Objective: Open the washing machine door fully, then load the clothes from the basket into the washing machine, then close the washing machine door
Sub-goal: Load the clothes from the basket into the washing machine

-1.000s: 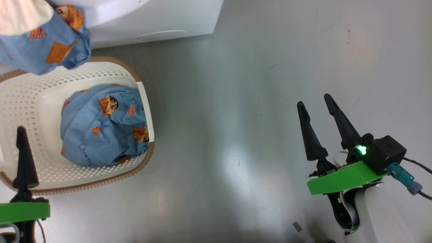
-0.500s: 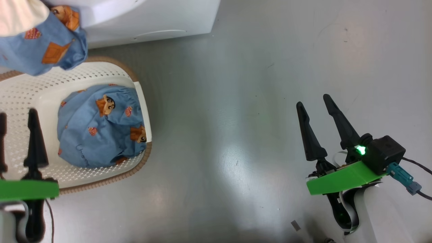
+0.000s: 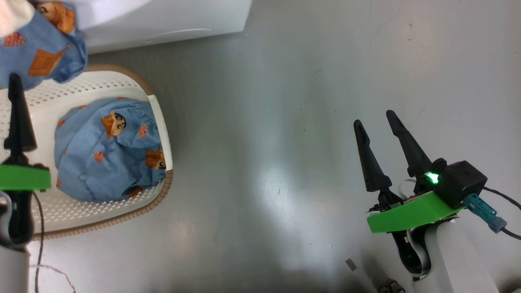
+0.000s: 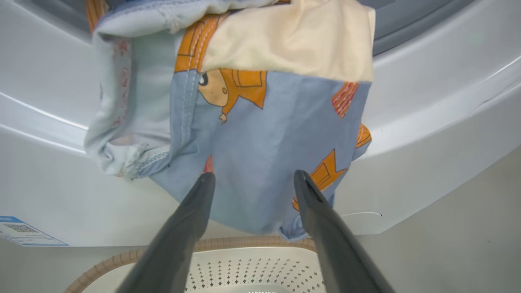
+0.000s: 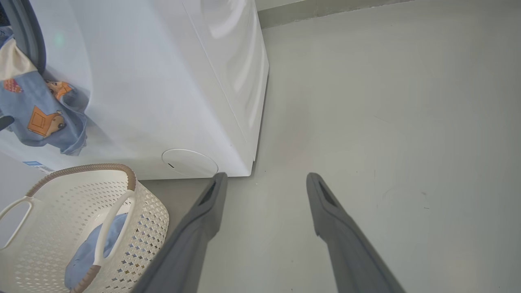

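**Clothes.** One garment [image 4: 252, 134] hangs out of the washing machine [image 5: 142, 81] mouth. Its upper end with the cream patch lies over the grey gasket [image 5: 28, 32]. Its long axis runs straight down the white front panel, and the hem ends just above the far rim of the basket [image 3: 101, 219]. A second garment [image 3: 106, 150] lies bunched in the right end of the basket, prints upward, its longer side running from near to far.

**Basket.** It stands on the floor [image 3: 285, 122] just before the machine, its long axis along the machine's front. Two white handles show in the right wrist view. The round flap [image 5: 189, 162] and blue sticker [image 4: 24, 232] mark the panel's lower part.

**Left gripper** [image 4: 253, 174]. Released, jaws spread and empty. Its fingers point forward at the lower part of the hanging garment. Whether the tips touch the cloth cannot be told. In the head view one finger [image 3: 18, 122] stands over the basket's left part.

**Right gripper** [image 3: 373, 117]. Released and empty, above bare floor, well apart from the basket.

**Change over the last second.** The whole head picture has slid leftward, so the camera has turned. Against the basket, the left gripper has advanced from the near rim towards the hanging garment. Both garments, the basket and the right gripper have kept their places, and both jaws have stayed wide.
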Motion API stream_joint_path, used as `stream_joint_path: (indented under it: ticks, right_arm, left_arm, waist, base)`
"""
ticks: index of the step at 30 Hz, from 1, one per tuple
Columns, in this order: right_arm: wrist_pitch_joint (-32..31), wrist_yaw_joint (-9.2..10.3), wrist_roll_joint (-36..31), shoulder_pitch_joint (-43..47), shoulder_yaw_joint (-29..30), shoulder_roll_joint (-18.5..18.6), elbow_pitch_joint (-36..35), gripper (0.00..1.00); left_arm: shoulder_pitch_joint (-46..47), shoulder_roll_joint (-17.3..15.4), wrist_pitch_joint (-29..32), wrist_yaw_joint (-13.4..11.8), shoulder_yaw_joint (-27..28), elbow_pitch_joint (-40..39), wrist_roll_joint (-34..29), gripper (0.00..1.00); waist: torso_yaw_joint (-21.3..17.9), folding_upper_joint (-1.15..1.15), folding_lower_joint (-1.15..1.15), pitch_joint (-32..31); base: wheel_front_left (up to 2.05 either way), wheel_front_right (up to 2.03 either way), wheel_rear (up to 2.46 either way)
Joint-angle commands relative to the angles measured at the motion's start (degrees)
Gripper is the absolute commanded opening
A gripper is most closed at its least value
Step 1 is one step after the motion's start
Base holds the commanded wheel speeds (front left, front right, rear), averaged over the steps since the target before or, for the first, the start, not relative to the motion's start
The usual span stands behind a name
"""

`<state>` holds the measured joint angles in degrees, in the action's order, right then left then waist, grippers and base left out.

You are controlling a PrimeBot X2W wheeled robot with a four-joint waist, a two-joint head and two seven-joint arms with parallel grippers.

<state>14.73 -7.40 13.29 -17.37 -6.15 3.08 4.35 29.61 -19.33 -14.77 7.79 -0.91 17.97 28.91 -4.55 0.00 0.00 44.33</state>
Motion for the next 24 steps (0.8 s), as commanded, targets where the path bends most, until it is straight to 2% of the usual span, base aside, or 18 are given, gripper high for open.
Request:
stream_joint_path:
  ticks: [1,8,19,20,22,24]
  right_arm:
    - [0.3,-0.09,0.4,1.0,-1.4,-0.2,-1.2,1.00]
    - [0.3,-0.09,0.6,1.0,-1.4,-0.2,-1.4,1.00]
    - [0.3,-0.09,1.4,0.9,-1.3,-0.2,-1.6,1.00]
    - [0.3,-0.09,1.5,0.9,-1.3,-0.2,-1.6,1.00]
    - [0.3,-0.09,1.6,0.9,-1.2,-0.2,-1.4,1.00]
    - [0.3,-0.09,1.7,0.8,-0.9,-0.2,-1.1,1.00]
  left_arm:
    - [0.3,-2.6,-0.2,-0.3,1.5,-0.4,0.6,1.00]
    - [4.7,-4.4,-0.2,-0.3,-2.4,3.4,2.1,1.00]
    - [12.9,-6.9,-0.2,-0.3,-4.3,11.0,8.1,1.00]
    - [13.3,-7.5,-0.2,-0.3,-4.6,11.1,8.2,0.85]
    - [13.5,-8.0,-0.2,-0.3,-4.8,10.7,7.8,0.00]
    - [12.6,-7.9,-0.2,-0.3,-3.9,9.9,7.2,0.00]
  waist:
    - [-0.2,0.00,0.00,0.3]
    - [-0.7,0.00,0.00,1.4]
    - [-1.5,0.00,0.00,2.7]
    - [-1.5,0.00,0.00,2.7]
    - [-1.3,0.00,0.00,2.6]
    - [-1.0,0.00,0.00,2.0]
  base:
    - [0.00,0.00,0.00]
    - [0.00,0.00,0.00]
    - [0.00,0.00,0.00]
    - [0.00,0.00,0.00]
    - [0.00,0.00,0.00]
    - [0.00,0.00,0.00]
